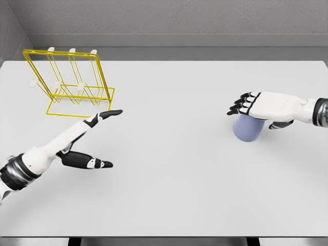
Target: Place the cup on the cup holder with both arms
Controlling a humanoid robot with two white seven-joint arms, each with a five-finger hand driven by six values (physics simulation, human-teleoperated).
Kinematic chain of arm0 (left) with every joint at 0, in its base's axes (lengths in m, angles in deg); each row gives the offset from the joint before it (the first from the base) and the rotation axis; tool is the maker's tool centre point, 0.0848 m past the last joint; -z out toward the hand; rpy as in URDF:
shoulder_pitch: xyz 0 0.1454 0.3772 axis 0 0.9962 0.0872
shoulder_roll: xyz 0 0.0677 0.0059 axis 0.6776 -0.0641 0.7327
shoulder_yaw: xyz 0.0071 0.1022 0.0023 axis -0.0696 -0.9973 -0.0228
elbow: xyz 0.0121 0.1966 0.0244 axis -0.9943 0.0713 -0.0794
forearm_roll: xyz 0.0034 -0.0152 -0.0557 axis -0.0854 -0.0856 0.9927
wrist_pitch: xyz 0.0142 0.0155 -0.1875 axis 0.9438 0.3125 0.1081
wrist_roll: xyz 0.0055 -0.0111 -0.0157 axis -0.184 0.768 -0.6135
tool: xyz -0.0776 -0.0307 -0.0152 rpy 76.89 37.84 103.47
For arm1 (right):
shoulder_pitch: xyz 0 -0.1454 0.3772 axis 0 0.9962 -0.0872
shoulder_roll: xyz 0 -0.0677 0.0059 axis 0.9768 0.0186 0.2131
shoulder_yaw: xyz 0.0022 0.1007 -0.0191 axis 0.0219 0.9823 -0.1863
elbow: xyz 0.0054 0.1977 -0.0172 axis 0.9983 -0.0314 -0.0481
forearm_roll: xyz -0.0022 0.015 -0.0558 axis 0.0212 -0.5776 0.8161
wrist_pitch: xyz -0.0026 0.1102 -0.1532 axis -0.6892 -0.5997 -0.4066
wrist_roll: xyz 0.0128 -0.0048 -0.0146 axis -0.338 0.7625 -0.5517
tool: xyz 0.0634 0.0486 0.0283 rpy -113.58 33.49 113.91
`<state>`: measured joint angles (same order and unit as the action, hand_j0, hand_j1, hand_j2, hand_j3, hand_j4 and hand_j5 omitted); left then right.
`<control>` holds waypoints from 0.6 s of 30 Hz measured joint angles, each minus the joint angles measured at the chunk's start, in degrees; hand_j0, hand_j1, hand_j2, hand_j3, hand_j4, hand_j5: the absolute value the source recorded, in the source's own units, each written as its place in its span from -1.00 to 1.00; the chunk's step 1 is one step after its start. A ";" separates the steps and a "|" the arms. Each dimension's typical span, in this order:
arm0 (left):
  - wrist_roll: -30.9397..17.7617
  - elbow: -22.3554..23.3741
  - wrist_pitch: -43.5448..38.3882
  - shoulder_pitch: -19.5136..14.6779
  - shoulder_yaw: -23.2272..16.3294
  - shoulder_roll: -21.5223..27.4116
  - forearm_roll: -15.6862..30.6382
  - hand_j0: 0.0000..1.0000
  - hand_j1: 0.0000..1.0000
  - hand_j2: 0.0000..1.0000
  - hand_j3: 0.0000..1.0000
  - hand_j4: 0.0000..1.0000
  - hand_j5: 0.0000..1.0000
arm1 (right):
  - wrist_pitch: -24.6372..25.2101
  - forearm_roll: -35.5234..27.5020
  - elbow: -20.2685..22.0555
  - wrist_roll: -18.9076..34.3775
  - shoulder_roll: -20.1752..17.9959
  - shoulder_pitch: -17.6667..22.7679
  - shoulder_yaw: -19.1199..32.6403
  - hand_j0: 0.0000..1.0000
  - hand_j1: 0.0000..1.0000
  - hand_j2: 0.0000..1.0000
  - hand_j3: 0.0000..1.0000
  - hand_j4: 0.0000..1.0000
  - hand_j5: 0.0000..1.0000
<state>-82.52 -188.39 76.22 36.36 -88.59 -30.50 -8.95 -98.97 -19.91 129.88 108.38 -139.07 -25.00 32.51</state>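
1. White table (169,195); yellow wire cup holder (69,82) upright at far left.
2. Left hand (84,143) near the holder, fingers stretched flat, thumb apart, holding nothing.
3. Pale blue cup (248,129) at right, well apart from the holder.
4. Right hand (261,107) lies over the cup's top, fingers extended; grasp unclear.

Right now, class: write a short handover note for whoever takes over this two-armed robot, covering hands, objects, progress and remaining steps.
Left hand: fingers spread, holding nothing, just in front of the yellow wire cup holder at the white table's far left.
Right hand: over the pale blue cup at right; whether it grips it cannot be seen.
Done: right-hand approach.
Left: secure cup, carry it across, set it on the holder.
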 measured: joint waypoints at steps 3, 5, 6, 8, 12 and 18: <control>0.01 -0.29 -1.86 -1.24 -0.78 -0.83 0.84 1.00 1.00 1.00 1.00 1.00 1.00 | 0.00 0.20 -1.00 -0.04 0.15 -0.35 0.00 1.00 1.00 1.00 1.00 1.00 1.00; 0.00 -0.52 -4.52 -2.99 -1.72 -1.63 2.92 1.00 1.00 1.00 1.00 1.00 1.00 | 0.00 0.29 -1.30 -0.04 0.16 -0.35 -0.01 0.99 0.99 0.99 0.99 0.99 0.99; -0.06 -0.58 -5.54 -3.16 -2.12 -1.90 4.20 1.00 1.00 1.00 1.00 1.00 1.00 | 0.00 0.38 -1.35 -0.02 0.16 -0.35 -0.01 0.98 0.98 0.98 0.98 0.98 0.98; -0.16 -0.67 -7.39 -3.43 -3.18 -2.24 6.22 1.00 1.00 1.00 1.00 1.00 1.00 | 0.00 0.62 -1.39 -0.03 0.17 -0.35 -0.01 0.87 0.87 0.87 0.87 0.87 0.87; -0.38 -0.71 -12.49 -5.98 -5.82 -3.05 11.75 1.00 1.00 1.00 1.00 1.00 1.00 | 0.00 1.67 -1.17 -0.05 0.17 -0.35 -0.01 0.65 0.65 0.65 0.65 0.65 0.65; -0.47 -0.66 -17.97 -6.50 -7.89 -3.34 16.86 1.00 1.00 1.00 1.00 1.00 1.00 | 0.24 1.52 -0.87 -0.27 0.18 -0.35 0.02 0.58 0.58 0.58 0.58 0.58 0.58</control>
<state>-83.00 -189.05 58.25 29.86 -96.48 -33.85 7.92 -98.74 -18.39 129.01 108.12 -138.90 -25.35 32.53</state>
